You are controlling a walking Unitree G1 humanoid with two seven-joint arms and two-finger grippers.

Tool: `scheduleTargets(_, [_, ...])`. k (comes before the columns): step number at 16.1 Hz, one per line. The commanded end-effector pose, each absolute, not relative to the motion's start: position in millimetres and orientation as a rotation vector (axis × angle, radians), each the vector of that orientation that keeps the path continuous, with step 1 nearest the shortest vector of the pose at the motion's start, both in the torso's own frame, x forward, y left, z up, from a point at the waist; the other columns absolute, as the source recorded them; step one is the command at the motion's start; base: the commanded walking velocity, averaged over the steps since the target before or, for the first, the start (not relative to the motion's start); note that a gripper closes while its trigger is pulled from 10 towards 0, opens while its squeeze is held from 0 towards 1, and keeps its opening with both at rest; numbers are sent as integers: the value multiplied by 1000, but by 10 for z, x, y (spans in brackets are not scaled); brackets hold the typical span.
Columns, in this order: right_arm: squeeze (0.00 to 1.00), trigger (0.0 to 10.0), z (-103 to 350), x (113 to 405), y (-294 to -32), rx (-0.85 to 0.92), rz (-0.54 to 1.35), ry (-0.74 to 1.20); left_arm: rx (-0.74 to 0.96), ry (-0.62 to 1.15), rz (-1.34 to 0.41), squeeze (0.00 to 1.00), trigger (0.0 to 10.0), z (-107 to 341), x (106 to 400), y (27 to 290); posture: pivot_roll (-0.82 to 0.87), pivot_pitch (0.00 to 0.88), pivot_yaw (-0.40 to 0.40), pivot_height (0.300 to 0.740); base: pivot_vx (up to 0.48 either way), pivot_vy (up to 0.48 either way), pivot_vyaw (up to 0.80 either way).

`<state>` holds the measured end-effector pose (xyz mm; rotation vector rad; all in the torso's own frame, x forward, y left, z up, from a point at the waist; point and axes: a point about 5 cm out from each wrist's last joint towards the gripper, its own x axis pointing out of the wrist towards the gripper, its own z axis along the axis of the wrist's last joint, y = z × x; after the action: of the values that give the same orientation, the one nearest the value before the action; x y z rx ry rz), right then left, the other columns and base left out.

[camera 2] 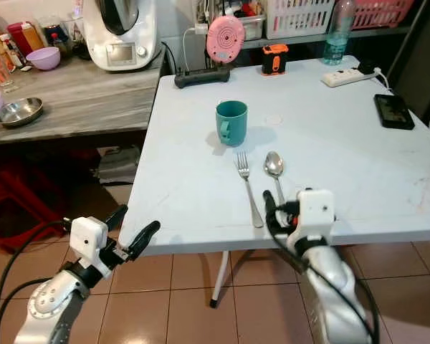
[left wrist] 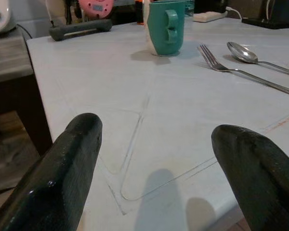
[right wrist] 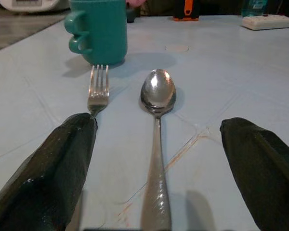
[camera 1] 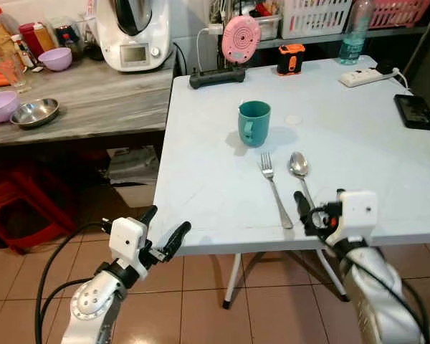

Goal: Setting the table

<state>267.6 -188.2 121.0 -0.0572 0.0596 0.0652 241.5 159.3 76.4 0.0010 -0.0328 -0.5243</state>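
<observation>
Teal mug (camera 1: 254, 122), silver fork (camera 1: 274, 188) and spoon (camera 1: 299, 169) (pale blue table (camera 1: 358, 143)).

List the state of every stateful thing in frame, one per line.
Mug: upright on the table, handle toward the robot.
Fork: lying flat, tines toward the mug.
Spoon: lying flat beside the fork, bowl up.
Phone: flat, screen dark.
Steel bowl: upright on the counter.
Left hand: open, off the table's near edge.
Right hand: open, fingers either side of the spoon handle.
</observation>
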Motion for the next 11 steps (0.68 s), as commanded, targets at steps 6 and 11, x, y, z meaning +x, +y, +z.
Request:
scheduleTargets(6, [0, 10000, 1265, 2991, -1663, -54, 225, 148, 61, -66, -609, 0, 10000, 836, 2371, 1608, -95, 104, 102, 740, 0, 0, 0])
scheduleTargets(11, [0, 10000, 1220, 3230, -1479, -81, 310, 241, 53, -71, -617, 0, 10000, 847, 2355, 1594, -88, 109, 99, 740, 0, 0, 0])
